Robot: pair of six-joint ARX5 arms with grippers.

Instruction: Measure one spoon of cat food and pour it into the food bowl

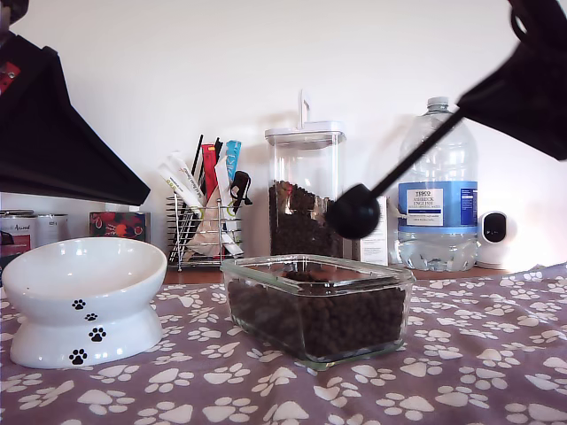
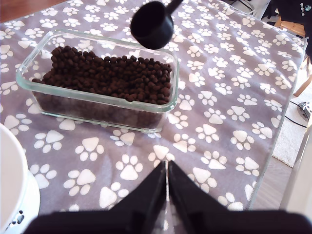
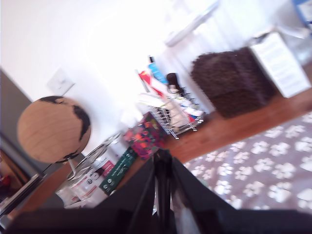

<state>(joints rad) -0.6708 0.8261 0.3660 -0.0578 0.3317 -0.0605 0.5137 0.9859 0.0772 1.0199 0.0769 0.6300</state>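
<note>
The black spoon (image 1: 354,212) hangs in the air just above the clear glass dish (image 1: 403,282), which is filled with dark cat food (image 1: 319,320). Its thin handle runs up to my second gripper (image 1: 471,99) at the exterior view's upper right, which is shut on it (image 3: 162,158). I cannot see inside the spoon (image 2: 152,24). My first gripper (image 2: 165,168) is shut on nothing, above the cloth on the near side of the dish (image 2: 168,100) and its cat food (image 2: 107,73); it shows at the exterior view's upper left (image 1: 142,190). The white food bowl (image 1: 84,297) stands at the exterior view's left.
A purple paw-print cloth (image 1: 478,354) covers the table; its edge (image 2: 273,151) drops off past the dish. Behind stand a tall lidded canister of kibble (image 1: 304,190), a water bottle (image 1: 434,190), a wire rack of sachets (image 1: 204,221), a small white camera (image 1: 494,237) and tins (image 1: 22,232).
</note>
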